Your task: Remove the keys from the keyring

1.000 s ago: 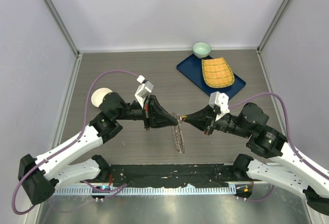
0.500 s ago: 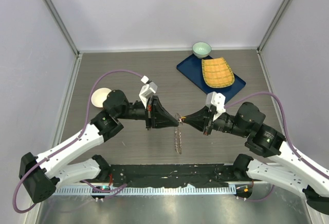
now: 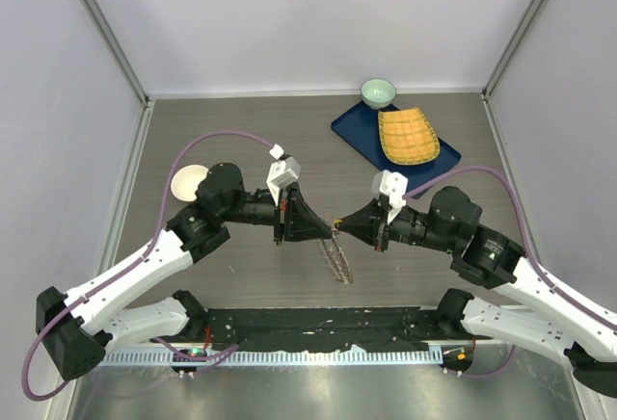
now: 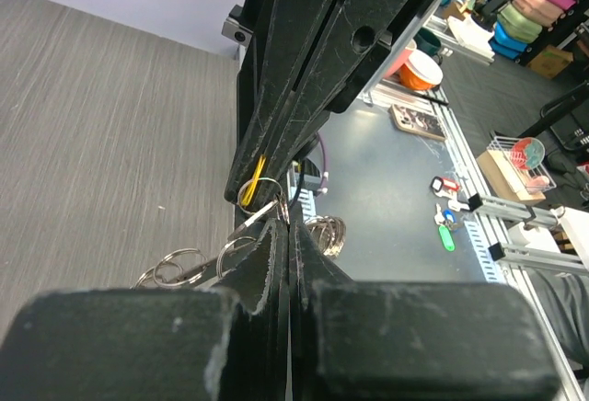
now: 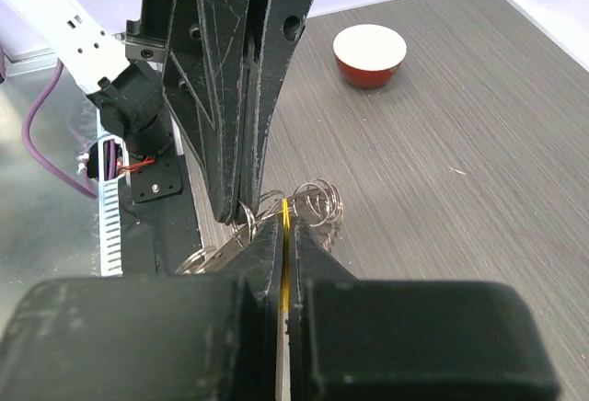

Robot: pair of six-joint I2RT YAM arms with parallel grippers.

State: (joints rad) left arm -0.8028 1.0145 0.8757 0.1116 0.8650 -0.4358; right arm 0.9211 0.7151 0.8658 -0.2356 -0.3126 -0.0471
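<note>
My left gripper [image 3: 326, 228] and right gripper [image 3: 340, 227] meet tip to tip above the middle of the table, both shut. The keyring bunch [image 3: 337, 257], thin grey metal keys and small split rings, hangs below the tips toward the table. In the left wrist view my left gripper [image 4: 286, 223] pinches a ring of the bunch, with loose rings [image 4: 178, 267] on either side. In the right wrist view my right gripper [image 5: 285, 220] is shut on a thin yellow-edged key, with several rings [image 5: 318, 202] just past its tips. The large ring itself is hidden.
A small red bowl with a white inside [image 3: 189, 181] stands behind the left arm and also shows in the right wrist view [image 5: 369, 54]. A blue tray [image 3: 357, 131] with a yellow woven dish [image 3: 408, 136] and a green bowl [image 3: 378, 91] are at the back right.
The right arm has pushed a little to the left and the left wrist has turned slightly. The hanging bunch has swung a bit. Both grippers stay shut at the same meeting point.
</note>
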